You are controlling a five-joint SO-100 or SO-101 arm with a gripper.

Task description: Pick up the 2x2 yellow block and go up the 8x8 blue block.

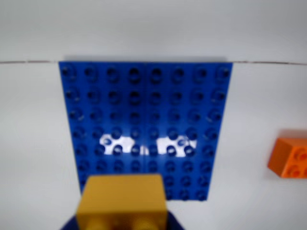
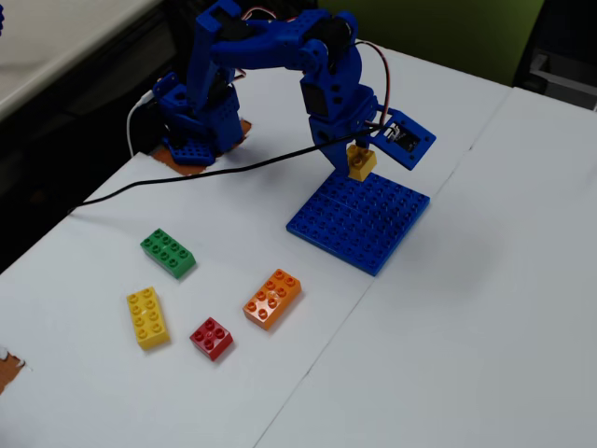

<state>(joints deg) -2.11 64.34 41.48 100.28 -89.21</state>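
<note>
The 2x2 yellow block (image 1: 122, 201) (image 2: 360, 161) hangs in my gripper (image 2: 360, 154), which is shut on it. In the fixed view the block is held a little above the far left part of the 8x8 blue block (image 2: 362, 222), not touching it. In the wrist view the yellow block fills the bottom edge, studs toward the camera, with the blue block (image 1: 144, 110) spread out beyond it and two bright glare patches on its studs. The gripper's blue fingers show only as dark corners beside the yellow block in the wrist view.
On the white table in the fixed view lie an orange brick (image 2: 272, 299) (image 1: 289, 157), a red brick (image 2: 212, 338), a long yellow brick (image 2: 147, 317) and a green brick (image 2: 168, 253). A black cable (image 2: 187, 179) runs to the camera mount at the arm's gripper.
</note>
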